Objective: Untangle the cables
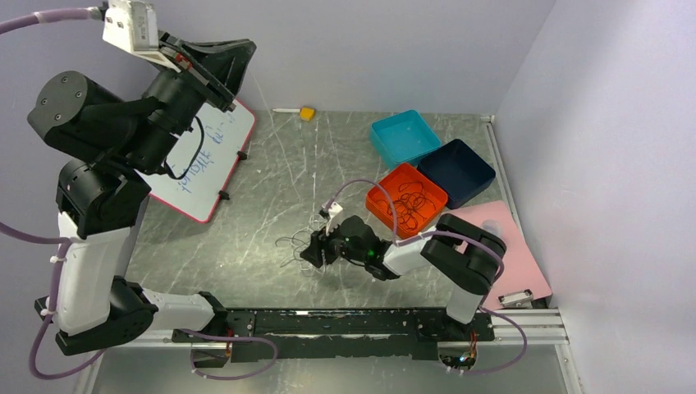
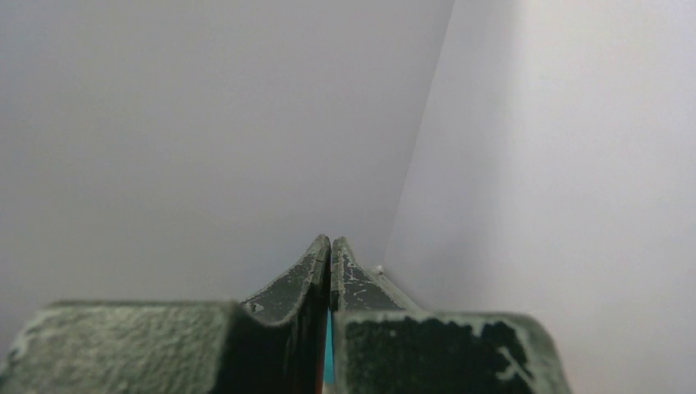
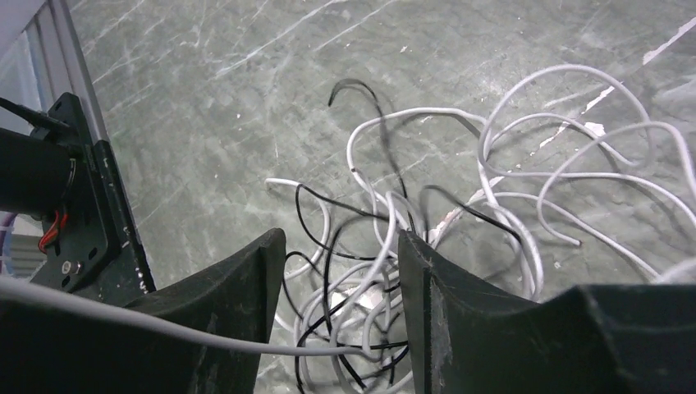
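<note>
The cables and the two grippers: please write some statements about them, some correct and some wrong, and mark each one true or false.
1. The right gripper is open, with strands of the cables between its fingers. True.
2. The left gripper is open and holds a cable. False: its fingers are pressed together and no cable shows in it.
3. All the cables in the tangle are white. False: some are whitish-grey and some are black.
4. The orange tray holds thin dark loops of wire. True.
5. The teal tray is full of cables. False: no cable shows in it.
</note>
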You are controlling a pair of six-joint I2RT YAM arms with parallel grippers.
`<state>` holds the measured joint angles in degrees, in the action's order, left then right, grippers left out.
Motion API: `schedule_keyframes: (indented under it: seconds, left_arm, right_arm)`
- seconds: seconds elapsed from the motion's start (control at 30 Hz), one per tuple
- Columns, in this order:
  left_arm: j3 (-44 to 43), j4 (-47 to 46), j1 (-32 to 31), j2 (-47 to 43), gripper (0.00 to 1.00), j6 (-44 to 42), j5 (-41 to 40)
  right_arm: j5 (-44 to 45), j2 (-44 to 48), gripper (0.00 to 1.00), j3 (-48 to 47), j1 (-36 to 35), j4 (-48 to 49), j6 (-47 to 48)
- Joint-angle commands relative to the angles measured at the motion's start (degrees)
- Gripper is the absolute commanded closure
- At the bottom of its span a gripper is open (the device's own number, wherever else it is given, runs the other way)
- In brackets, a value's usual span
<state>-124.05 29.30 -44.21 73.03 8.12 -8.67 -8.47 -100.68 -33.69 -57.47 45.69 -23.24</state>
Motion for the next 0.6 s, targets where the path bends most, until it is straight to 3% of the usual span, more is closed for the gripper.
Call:
schedule_keyframes:
  seconds: [0.0, 0.33, 0.57]
  left_arm:
    - [-2.8, -6.6, -0.4, 0.0, 0.93, -2.7, 0.9]
    - [2.1, -8.8, -0.4, -1.6, 0.93, -2.9, 0.6]
    - [2.7, -8.7, -0.3, -1.8, 0.93, -2.8, 0.6]
  right_arm:
    - [1.6, 3.4, 0.42, 1.9, -0.4, -1.2, 1.1]
    - [7.9, 27.3, 0.33, -0.5, -0.3, -17.3, 8.3]
    - [11.0, 34.2, 0.26, -6.9, -0.2, -25.7, 13.2]
